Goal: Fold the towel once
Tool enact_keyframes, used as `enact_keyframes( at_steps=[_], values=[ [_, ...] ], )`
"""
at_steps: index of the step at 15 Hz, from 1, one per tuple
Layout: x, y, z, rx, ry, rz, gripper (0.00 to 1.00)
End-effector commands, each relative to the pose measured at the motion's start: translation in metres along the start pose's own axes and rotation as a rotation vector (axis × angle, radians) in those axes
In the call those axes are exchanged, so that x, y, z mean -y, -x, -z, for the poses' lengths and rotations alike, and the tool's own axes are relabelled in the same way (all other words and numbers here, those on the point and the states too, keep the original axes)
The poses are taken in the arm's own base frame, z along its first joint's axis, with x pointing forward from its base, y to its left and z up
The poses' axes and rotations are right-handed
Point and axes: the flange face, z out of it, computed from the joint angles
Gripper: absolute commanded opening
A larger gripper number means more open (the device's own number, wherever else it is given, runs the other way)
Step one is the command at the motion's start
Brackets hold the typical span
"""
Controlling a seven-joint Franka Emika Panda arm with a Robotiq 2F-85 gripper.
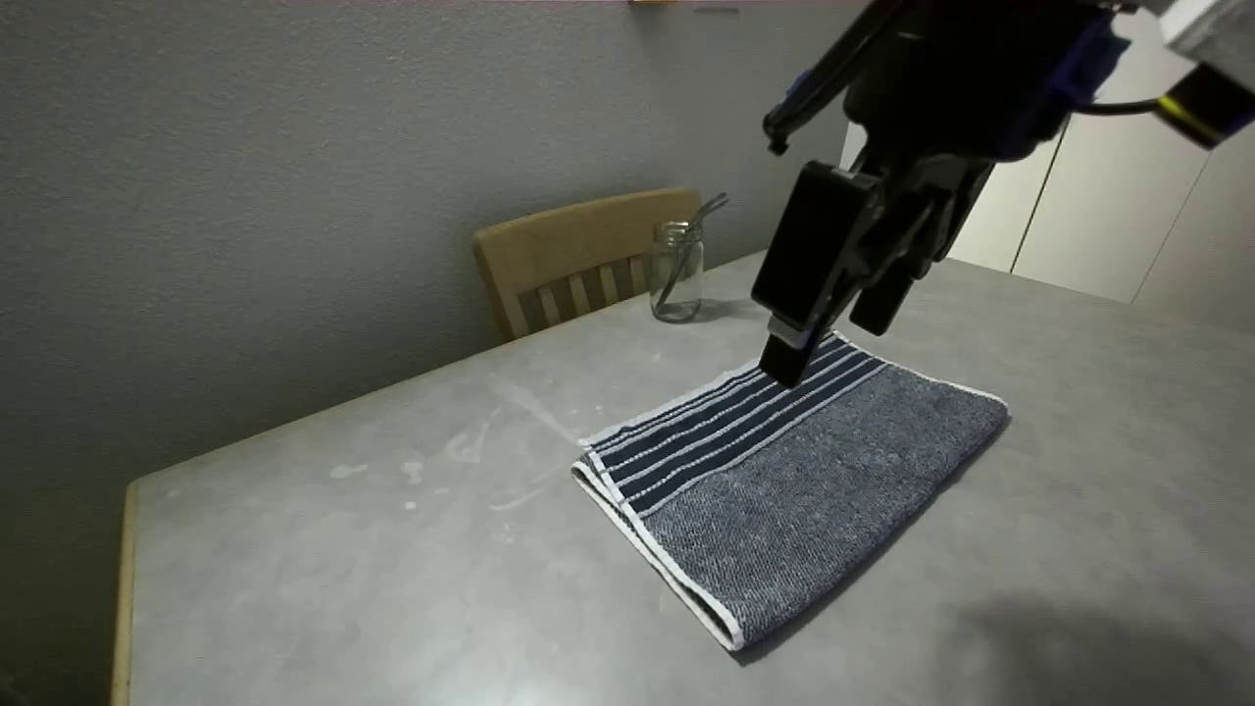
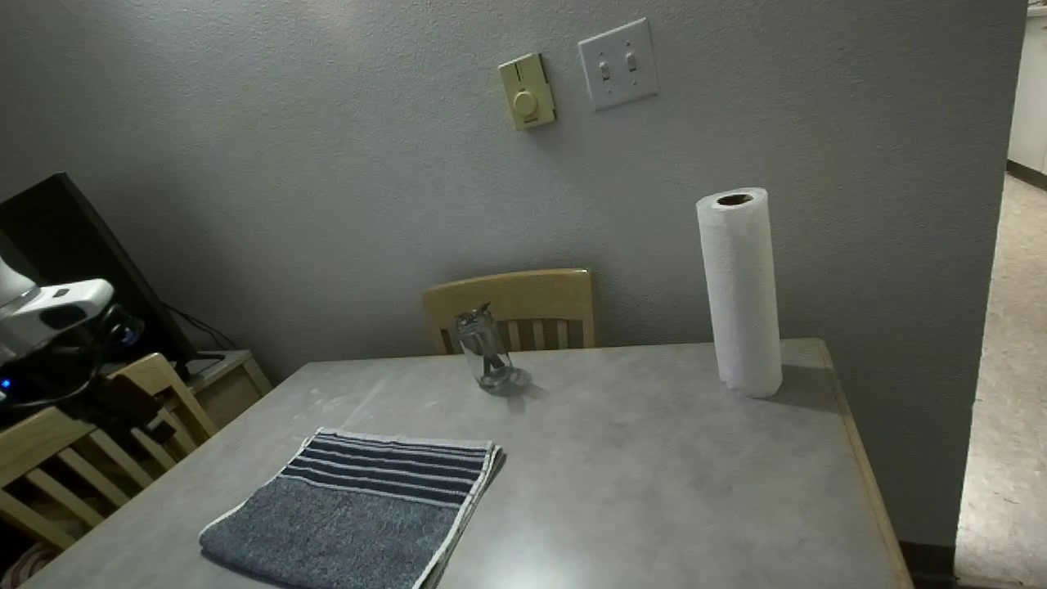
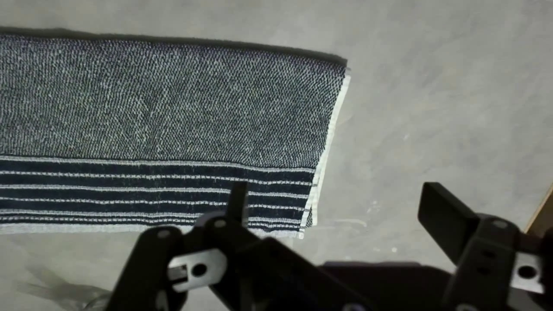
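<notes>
The blue-grey towel (image 1: 804,490) lies flat on the table, doubled over, with its layers showing along the white side edge. Its striped band lies on top, along the edge toward the jar. It also shows in an exterior view (image 2: 335,523) and in the wrist view (image 3: 173,103). My gripper (image 1: 831,345) is open with nothing between its fingers, above the striped end and apart from the cloth. In the wrist view the gripper (image 3: 335,192) has one finger over the stripes and the other over the bare tabletop past the white side edge.
A glass jar with utensils (image 1: 677,279) stands on the grey table (image 1: 343,559) beyond the striped end. A wooden chair (image 1: 588,230) is behind it at the wall. A paper towel roll (image 2: 740,294) stands near the table's far corner. A dark monitor (image 2: 65,262) is behind the arm.
</notes>
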Motion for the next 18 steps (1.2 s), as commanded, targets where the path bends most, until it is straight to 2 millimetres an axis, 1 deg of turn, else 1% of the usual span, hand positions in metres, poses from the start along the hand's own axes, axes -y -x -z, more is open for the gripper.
enact_keyframes(
  at_steps=[1,3,6,9,13,15,16,18],
  values=[
    [-0.007,-0.013,-0.018,0.006,0.002,0.014,1.00],
    [-0.012,-0.020,-0.036,0.018,-0.005,0.011,1.00],
    [-0.012,-0.032,-0.063,0.029,-0.020,0.022,1.00],
    [-0.005,-0.048,-0.089,0.039,-0.026,0.056,1.00],
    [0.009,-0.069,-0.114,0.060,-0.038,0.097,1.00],
    [0.017,-0.075,-0.124,0.083,-0.043,0.095,1.00],
    [0.022,-0.075,-0.127,0.112,-0.054,0.081,1.00],
    [0.031,-0.074,-0.121,0.172,-0.043,0.088,1.00]
  ],
)
